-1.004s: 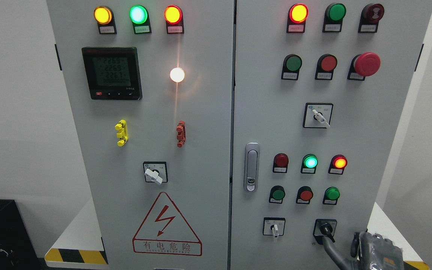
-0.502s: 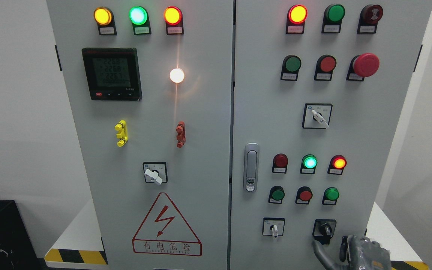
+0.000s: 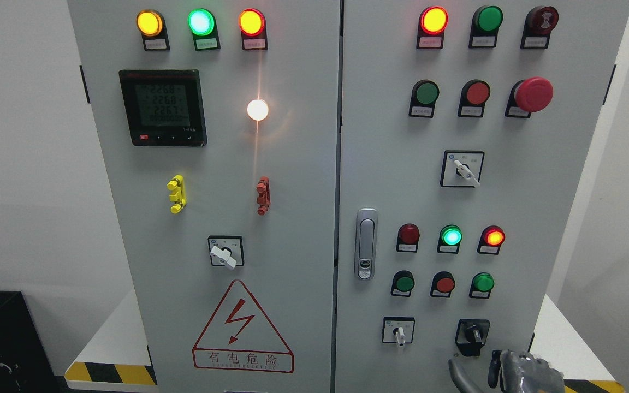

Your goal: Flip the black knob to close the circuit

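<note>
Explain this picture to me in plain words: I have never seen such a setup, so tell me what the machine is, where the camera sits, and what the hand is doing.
The camera sits on a humanoid robot's head, facing a grey electrical cabinet with two doors. The left door carries four lit lamps, a meter, a white switch and a shock warning sign. The right door carries more lamps and buttons, a red stop button, a door handle and three switches. The lowest right one is the black knob, the one to be turned. The robot's right hand shows at the bottom edge, just below the knob and not touching it. It holds nothing, though it is too cut off to judge its grip. The left arm is out of view.
</note>
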`<state>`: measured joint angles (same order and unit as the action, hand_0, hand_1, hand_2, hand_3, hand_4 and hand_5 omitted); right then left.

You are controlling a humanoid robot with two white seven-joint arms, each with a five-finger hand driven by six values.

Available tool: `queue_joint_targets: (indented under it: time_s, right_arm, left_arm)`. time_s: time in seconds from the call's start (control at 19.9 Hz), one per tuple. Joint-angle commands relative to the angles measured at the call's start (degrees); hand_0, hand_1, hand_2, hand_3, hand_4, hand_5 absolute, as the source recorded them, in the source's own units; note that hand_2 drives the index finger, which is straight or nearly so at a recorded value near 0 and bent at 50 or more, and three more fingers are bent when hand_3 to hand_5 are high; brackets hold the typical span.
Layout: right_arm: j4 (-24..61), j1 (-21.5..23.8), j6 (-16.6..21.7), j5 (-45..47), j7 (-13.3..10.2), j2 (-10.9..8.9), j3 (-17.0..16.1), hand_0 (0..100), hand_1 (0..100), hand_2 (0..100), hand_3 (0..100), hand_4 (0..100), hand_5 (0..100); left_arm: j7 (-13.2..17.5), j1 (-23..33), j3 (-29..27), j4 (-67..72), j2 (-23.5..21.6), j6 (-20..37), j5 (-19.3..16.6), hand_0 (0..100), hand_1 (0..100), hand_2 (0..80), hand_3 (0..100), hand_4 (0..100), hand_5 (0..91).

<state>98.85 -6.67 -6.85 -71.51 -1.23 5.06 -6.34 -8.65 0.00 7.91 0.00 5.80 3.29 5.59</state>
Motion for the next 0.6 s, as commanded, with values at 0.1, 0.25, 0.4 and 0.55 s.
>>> queue_joint_targets:
  time_s: [0.1, 0.25, 0.4, 0.55]
  right_arm:
    - [9.5, 6.1, 0.6, 9.5, -0.2, 0.91, 1.6, 0, 6, 68, 94, 81, 78]
    - [11.9, 8.2, 0.7, 12.3, -0.2, 2.32, 1.4, 0, 8, 59, 87, 77, 73]
    - [13.3, 10.1, 0.6, 23.4, -1.3, 2.32, 1.8, 0, 8, 53, 82, 73, 67]
    - [14.3, 11.8, 0.6, 30.8, -3.7, 2.23, 1.8, 0, 8, 45, 71, 65, 55]
  left_arm:
    - [0.0, 1.3, 0.0, -1.8, 0.0, 0.0, -0.1, 12, 56, 0.0, 0, 0, 0.0]
    - [0.0, 1.3, 0.0, -1.8, 0.0, 0.0, -0.1, 12, 56, 0.0, 0, 0, 0.0]
    - [0.0, 1.3, 0.0, -1.8, 0.0, 0.0, 0.0, 12, 56, 0.0, 0, 0, 0.0]
    - [0.0, 1.3, 0.0, -1.8, 0.0, 0.0, 0.0, 12, 56, 0.0, 0, 0, 0.0]
